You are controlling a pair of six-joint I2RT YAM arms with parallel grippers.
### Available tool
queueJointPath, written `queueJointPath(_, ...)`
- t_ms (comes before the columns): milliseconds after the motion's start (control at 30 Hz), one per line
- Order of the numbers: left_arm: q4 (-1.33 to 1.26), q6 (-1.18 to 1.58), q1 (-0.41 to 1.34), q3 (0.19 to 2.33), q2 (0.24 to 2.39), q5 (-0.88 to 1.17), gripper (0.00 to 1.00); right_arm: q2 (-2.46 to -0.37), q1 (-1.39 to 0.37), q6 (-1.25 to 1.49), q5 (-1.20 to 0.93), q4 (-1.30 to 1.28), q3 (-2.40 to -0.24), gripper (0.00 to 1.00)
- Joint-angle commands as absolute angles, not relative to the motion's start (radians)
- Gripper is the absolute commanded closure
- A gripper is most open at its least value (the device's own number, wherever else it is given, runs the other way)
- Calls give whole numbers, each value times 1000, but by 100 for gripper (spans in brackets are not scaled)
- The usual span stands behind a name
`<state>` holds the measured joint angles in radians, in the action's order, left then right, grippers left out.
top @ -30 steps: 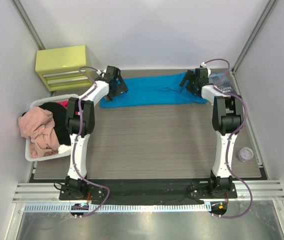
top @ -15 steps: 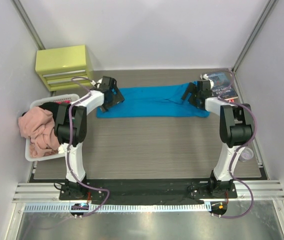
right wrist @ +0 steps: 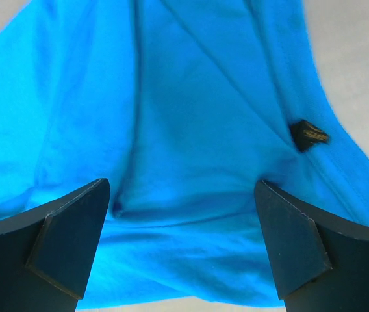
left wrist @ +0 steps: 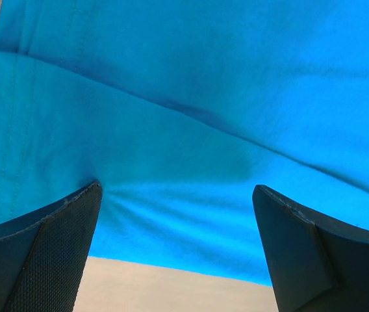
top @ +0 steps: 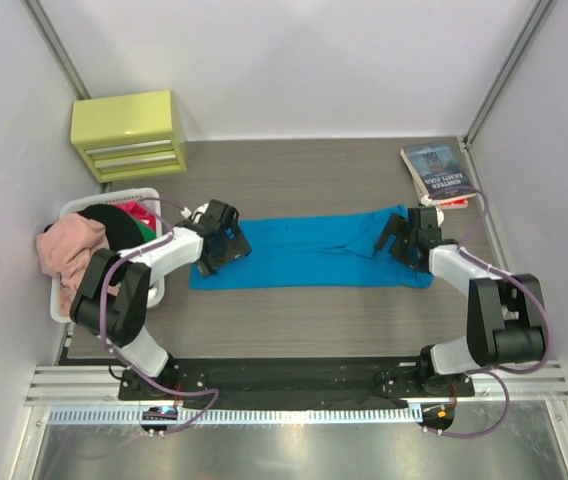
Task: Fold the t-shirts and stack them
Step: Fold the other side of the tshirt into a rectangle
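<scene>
The blue shirt (top: 314, 252) lies flat at the centre as a long band. The left gripper (top: 232, 243) is over its 9 o'clock end and the right gripper (top: 396, 236) over its 3 o'clock end. Both have their fingers spread wide and grasp nothing. I judge the fold is half made; the next move is probably to pinch the ends and bring them together.

walls (top: 314, 60): plain white | tabletop (top: 304, 180): grey wood-grain | drawer cabinet (top: 129, 135): yellow-green, seemingly three drawers, far-left corner

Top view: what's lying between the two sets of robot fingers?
A blue shirt, spread flat on the table as a long band from the left fingers to the right fingers. The top view shows it.
</scene>
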<state>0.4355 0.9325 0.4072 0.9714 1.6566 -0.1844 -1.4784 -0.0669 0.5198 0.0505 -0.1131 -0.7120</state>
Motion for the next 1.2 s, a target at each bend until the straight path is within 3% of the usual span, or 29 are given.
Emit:
queueJointPath(0,568,989,414,874,1571,-210,0,-1365,-61,529,63,-224,-624,0)
queueJointPath(233,600,934,416,917,1526,-221,0,-1355,-67,522,45,-305,-737,0)
queueJointPath(400,696,813,416,1078,1461,-242,0,-1275,-120,592,60,-436,-903,0)
queueJointPath(567,707,775,414,1135,1399,-204,0,-1224,-205,822,96,-402,-832,1)
queueJointPath(667,715,775,414,1134,1371,-187,0,-1238,-245,900,145,-390,-775,6)
queueJointPath(800,724,772,414,1123,1353,-183,0,-1255,-278,923,227,-391,-753,11)
queueJointPath(1167,721,767,414,1104,1318,-170,0,-1406,-299,905,198,-203,-747,23)
